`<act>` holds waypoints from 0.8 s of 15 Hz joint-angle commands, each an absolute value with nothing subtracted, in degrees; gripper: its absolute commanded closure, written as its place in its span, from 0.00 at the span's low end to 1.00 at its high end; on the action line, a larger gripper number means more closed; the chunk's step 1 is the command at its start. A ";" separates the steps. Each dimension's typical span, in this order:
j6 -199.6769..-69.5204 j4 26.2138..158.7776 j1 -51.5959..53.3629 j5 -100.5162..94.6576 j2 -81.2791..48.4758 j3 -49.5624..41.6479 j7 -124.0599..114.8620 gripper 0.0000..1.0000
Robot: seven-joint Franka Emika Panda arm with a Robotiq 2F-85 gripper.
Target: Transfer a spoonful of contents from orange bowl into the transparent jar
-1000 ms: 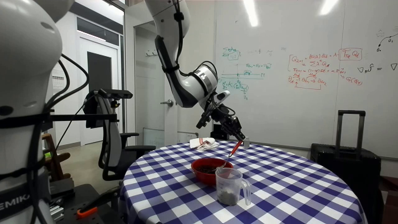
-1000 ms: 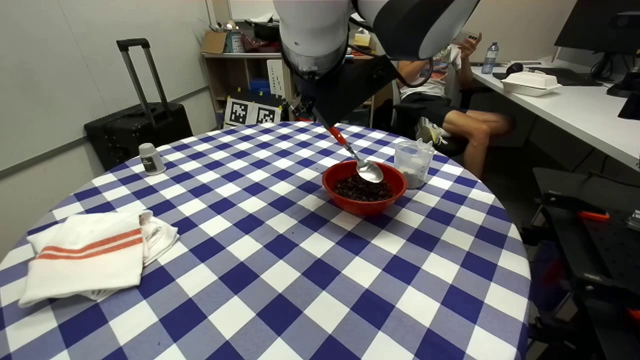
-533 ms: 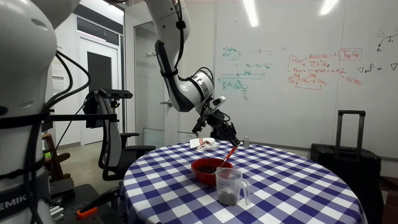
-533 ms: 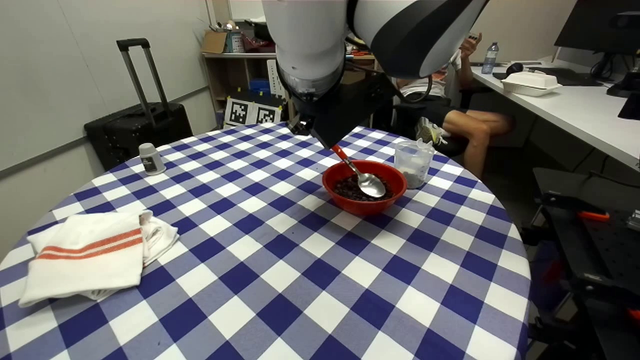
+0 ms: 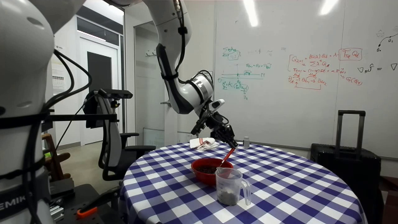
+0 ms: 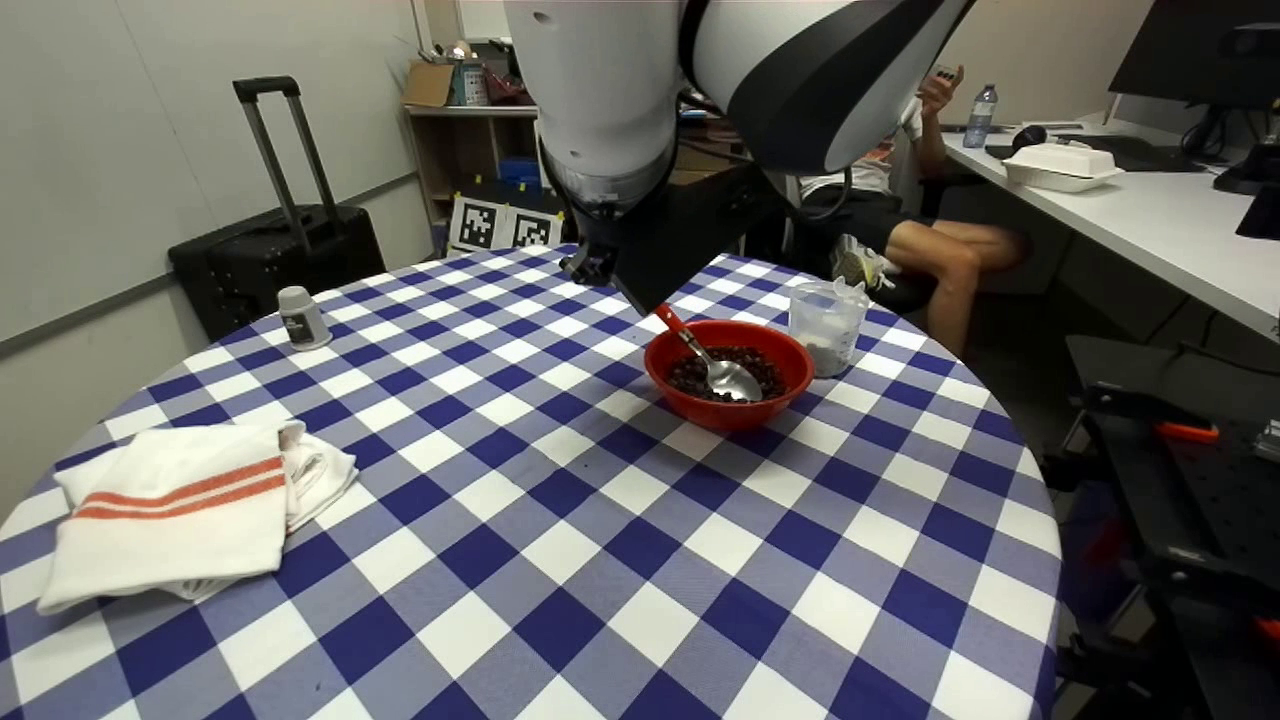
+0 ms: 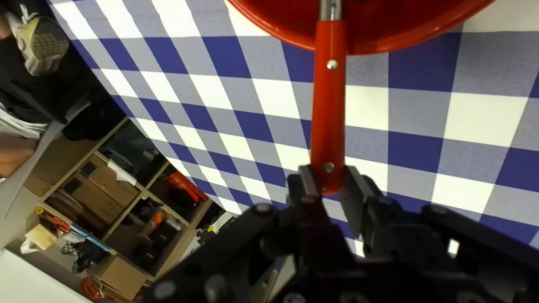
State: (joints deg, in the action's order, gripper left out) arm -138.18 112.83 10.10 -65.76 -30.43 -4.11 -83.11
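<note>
Orange bowl (image 7: 391, 38) first, since the move turns on it: it lies straight ahead of the gripper (image 7: 329, 179), its rim curving across the top of the wrist view. Nearest to us, at the bottom centre of that frame, the jaws are pinching the spoon (image 7: 328, 105) by the end of its red handle. From there its long axis runs almost straight up the frame, away from the gripper and over the rim. In an exterior view we see that line slant from upper left to lower right, the steel head (image 6: 735, 382) down at the dark contents (image 6: 688, 378), with none showing in it; how deep it sits, we cannot tell. Farther on, to the right of the bowl in that frame, the transparent jar (image 6: 826, 318) stands upright just beside it; whether they touch, we cannot tell. We judge the scoop to be at its start. The head probably has to push along its own axis, toward the lower right, and level out before we carry it to the jar; lifting at this slant would likely spill the load.
</note>
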 commanded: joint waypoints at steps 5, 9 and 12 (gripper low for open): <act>-138.77 110.09 8.75 -64.32 -32.47 -1.56 -82.91 0.95; -139.57 109.74 8.15 -62.61 -32.95 -1.03 -82.15 0.95; -139.97 110.07 7.76 -61.79 -32.64 -1.27 -82.04 0.95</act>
State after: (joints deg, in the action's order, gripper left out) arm -138.91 110.86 8.93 -63.30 -32.21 -1.79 -83.09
